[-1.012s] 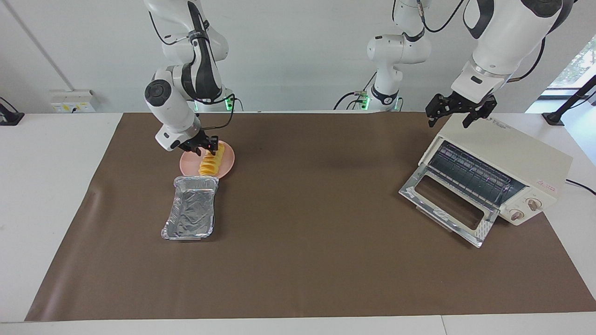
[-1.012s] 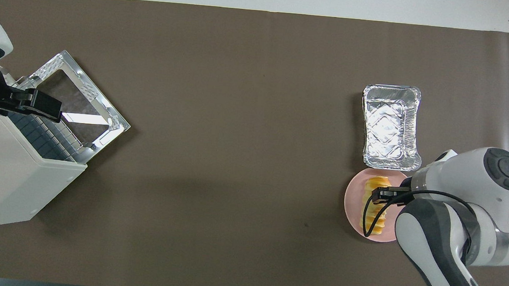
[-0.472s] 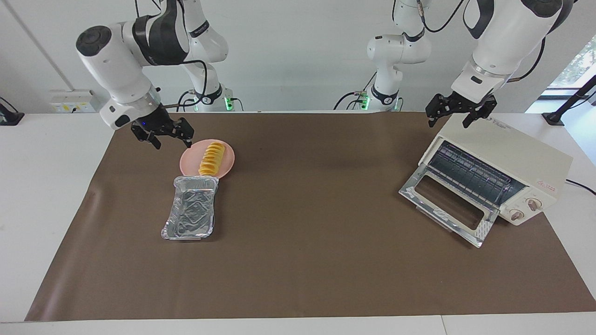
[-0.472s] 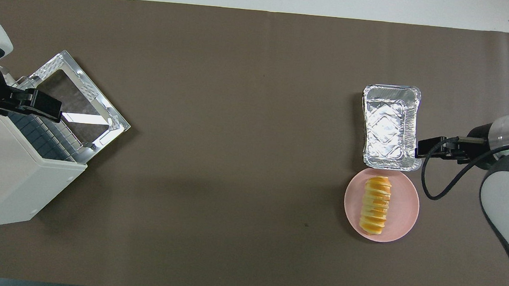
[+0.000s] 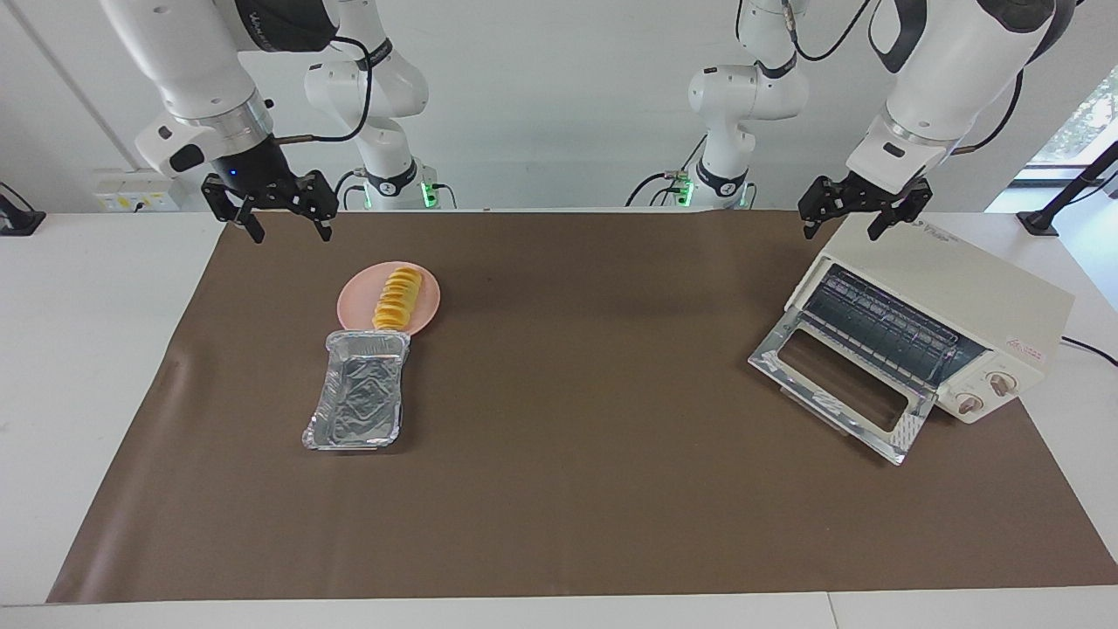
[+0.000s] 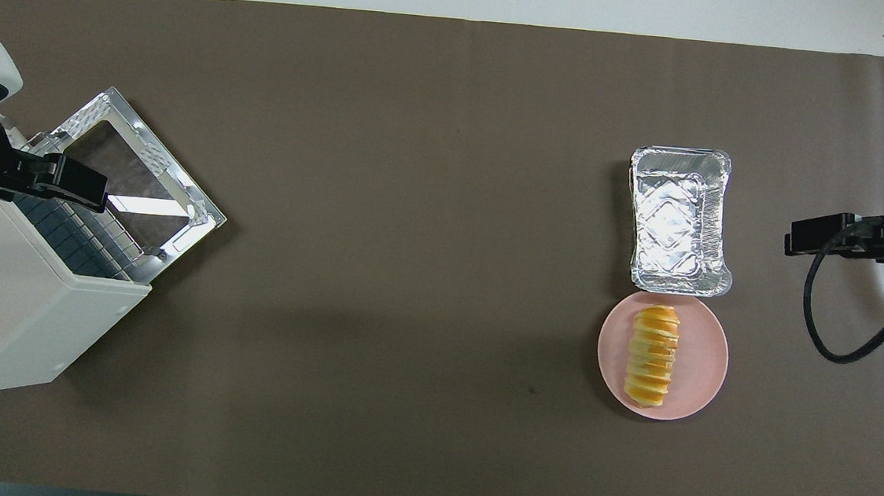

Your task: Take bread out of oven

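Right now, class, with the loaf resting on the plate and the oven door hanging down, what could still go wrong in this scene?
1. The oven door lies open flat on the mat; the left end effector, open just above the oven's top, could knock it when it moves.
2. The bread lies on the pink plate, whose rim meets the foil tray; a nudge to the tray could shift the plate.
3. The right end effector, open, hangs over the mat's end nearest the foil tray; a low sweep could catch it.
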{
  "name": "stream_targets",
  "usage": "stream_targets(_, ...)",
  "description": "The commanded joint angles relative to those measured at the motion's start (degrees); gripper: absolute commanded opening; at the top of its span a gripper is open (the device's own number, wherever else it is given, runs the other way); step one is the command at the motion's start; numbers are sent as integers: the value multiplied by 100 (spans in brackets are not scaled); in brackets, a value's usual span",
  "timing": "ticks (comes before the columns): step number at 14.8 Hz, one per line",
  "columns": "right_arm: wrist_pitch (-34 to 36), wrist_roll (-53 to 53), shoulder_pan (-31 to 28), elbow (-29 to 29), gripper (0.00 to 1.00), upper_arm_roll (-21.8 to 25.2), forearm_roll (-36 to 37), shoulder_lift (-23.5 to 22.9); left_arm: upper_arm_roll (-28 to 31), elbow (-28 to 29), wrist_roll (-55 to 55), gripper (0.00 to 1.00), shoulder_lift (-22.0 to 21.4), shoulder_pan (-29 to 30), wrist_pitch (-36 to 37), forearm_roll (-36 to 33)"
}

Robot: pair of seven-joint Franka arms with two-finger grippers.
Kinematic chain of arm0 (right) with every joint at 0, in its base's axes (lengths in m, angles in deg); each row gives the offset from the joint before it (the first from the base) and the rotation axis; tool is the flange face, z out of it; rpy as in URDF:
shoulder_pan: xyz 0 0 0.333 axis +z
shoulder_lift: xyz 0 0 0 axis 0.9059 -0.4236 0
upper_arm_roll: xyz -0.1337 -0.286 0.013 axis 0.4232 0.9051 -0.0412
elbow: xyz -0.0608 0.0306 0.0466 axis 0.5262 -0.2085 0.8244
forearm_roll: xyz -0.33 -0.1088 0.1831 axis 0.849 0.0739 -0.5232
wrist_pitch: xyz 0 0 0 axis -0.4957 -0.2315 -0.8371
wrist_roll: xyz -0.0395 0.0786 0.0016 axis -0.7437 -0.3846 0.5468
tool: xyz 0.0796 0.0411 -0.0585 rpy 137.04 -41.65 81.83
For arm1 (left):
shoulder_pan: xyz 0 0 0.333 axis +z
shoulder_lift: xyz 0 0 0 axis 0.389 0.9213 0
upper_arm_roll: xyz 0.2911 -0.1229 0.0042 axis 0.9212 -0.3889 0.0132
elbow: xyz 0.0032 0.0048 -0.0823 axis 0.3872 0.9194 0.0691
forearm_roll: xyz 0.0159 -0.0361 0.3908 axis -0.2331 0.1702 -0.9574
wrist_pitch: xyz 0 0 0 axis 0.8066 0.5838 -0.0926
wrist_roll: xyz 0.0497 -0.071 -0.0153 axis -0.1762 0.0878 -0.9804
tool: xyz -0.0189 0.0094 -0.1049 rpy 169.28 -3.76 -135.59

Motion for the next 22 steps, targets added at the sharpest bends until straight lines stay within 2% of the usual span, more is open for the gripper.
stream_targets(1,361,17,-142,249,100,-28,138,-144,-34,133,23,100,-138,81,-24,11)
stream_targets(3,572,52,-169,301,100,-28,155,-161,-34,133,23,100,-138,81,-24,11)
stream_targets(22,591,105,-274,187,100,-28,323,-109,-34,133,23,100,-138,81,-15,11)
